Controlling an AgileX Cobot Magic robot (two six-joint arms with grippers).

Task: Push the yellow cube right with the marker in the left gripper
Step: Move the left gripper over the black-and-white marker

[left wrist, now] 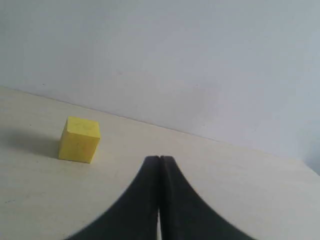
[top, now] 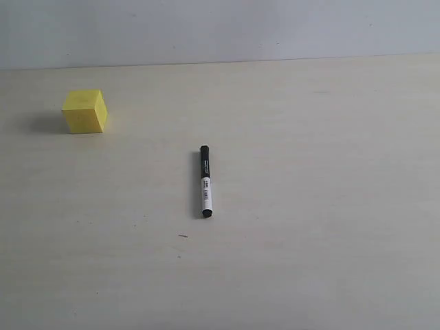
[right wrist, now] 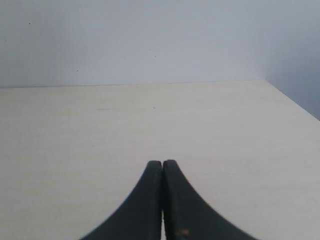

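The yellow cube [top: 85, 111] sits at the far left of the pale table; it also shows in the left wrist view [left wrist: 79, 139], beyond and to one side of my left gripper [left wrist: 159, 159]. That gripper is shut with nothing between its black fingers. The marker [top: 205, 181] lies loose on the table near the middle, black cap pointing away, white labelled barrel nearer. No gripper touches it, and neither arm appears in the exterior view. My right gripper [right wrist: 162, 163] is shut and empty over bare table.
A plain grey-white wall [top: 220, 31] runs along the table's far edge. The table's right edge [right wrist: 295, 102] shows in the right wrist view. A few small dark specks [top: 183, 236] mark the tabletop near the marker.
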